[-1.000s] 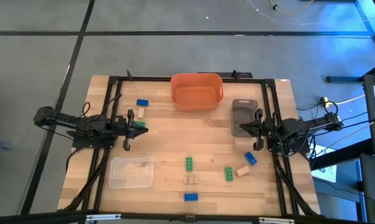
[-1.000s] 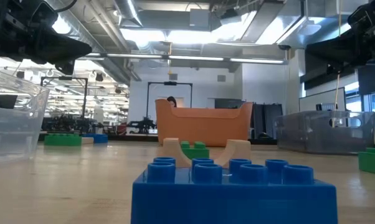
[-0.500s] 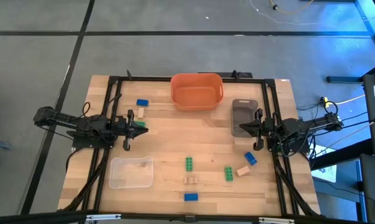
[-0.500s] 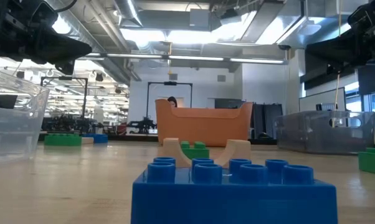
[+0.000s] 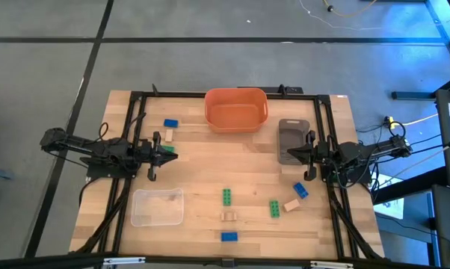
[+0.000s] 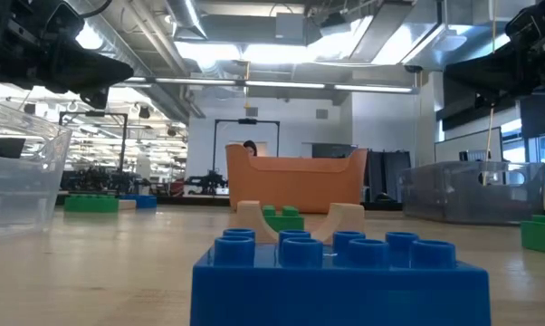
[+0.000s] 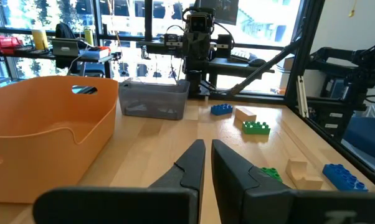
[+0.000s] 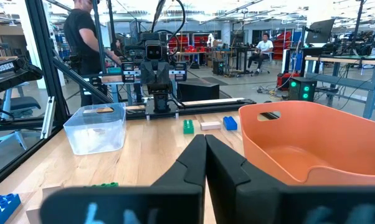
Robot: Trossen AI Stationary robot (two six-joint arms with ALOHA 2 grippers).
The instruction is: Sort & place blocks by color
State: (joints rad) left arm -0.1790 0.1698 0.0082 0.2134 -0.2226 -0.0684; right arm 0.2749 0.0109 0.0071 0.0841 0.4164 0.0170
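Small studded blocks lie flat on the wooden table. A blue block (image 5: 170, 123), a tan one (image 5: 168, 135) and a green one (image 5: 165, 149) lie at the far left. A green block (image 5: 227, 196), a tan one (image 5: 229, 216) and a blue one (image 5: 229, 236) lie near the front middle. Right of these are a green block (image 5: 273, 208), a tan one (image 5: 291, 205) and a blue one (image 5: 300, 190). My left gripper (image 5: 171, 155) is shut and level, high over the far-left green block. My right gripper (image 5: 290, 155) is shut and level, high over the grey tray's near end.
An orange bowl (image 5: 236, 108) stands at the far middle, a grey tray (image 5: 292, 134) right of it, and a clear tray (image 5: 157, 206) at the near left. Black frame rails (image 5: 131, 149) run along both sides. People (image 8: 81, 43) are in the room beyond the table.
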